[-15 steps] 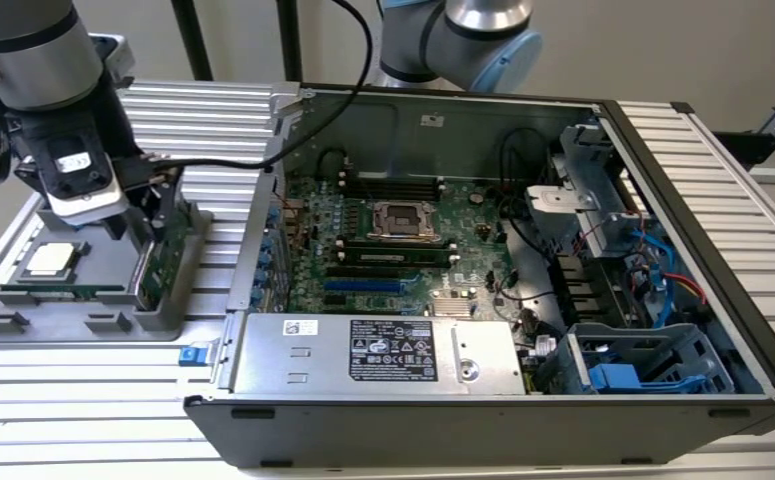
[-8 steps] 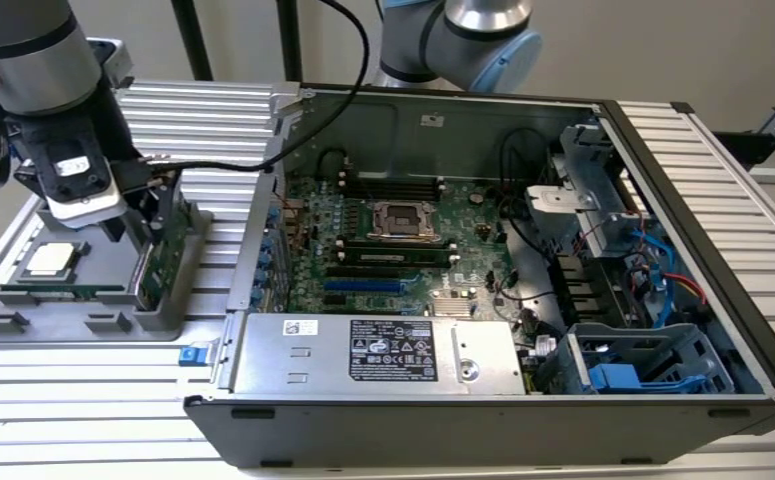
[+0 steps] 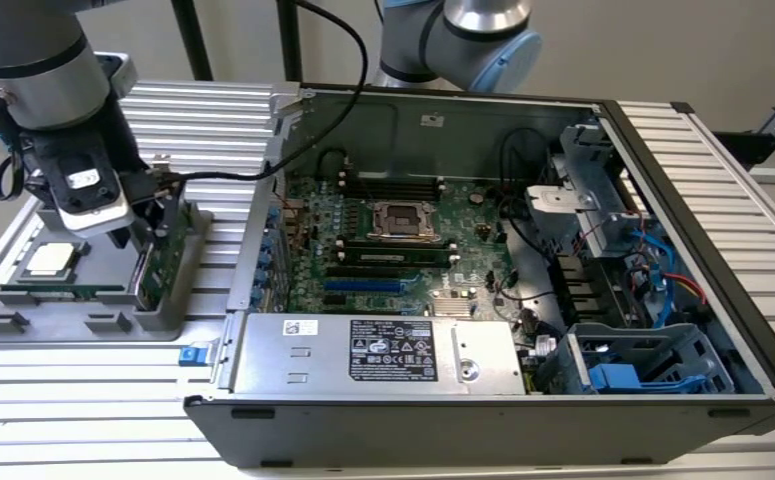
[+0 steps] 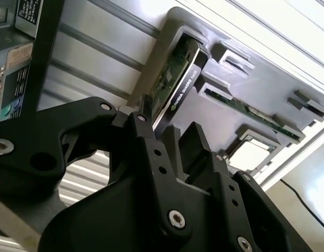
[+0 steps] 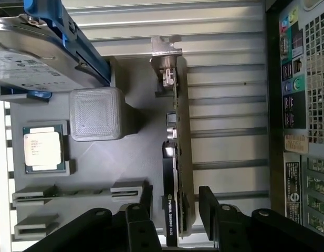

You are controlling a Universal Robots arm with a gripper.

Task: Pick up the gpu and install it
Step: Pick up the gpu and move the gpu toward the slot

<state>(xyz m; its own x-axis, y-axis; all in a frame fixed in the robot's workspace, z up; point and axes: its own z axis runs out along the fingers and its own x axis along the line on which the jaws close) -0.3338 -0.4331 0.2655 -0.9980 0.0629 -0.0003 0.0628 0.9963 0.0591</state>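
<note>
I note claw (image 5: 176, 205) spread, fingers (image 5: 210, 207) either side of gpu (image 5: 175, 157), apart from it. Gpu stands on edge in grey holder (image 5: 135, 152) on bench (image 3: 80, 400).

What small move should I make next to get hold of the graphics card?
Probably ease straight down a little, so the jaws cover more of the card before closing. In the first wrist view the gripper has its jaws open on either side of the graphics card, which stands on edge in the grey holder. Neither jaw seems to touch it yet.
</note>
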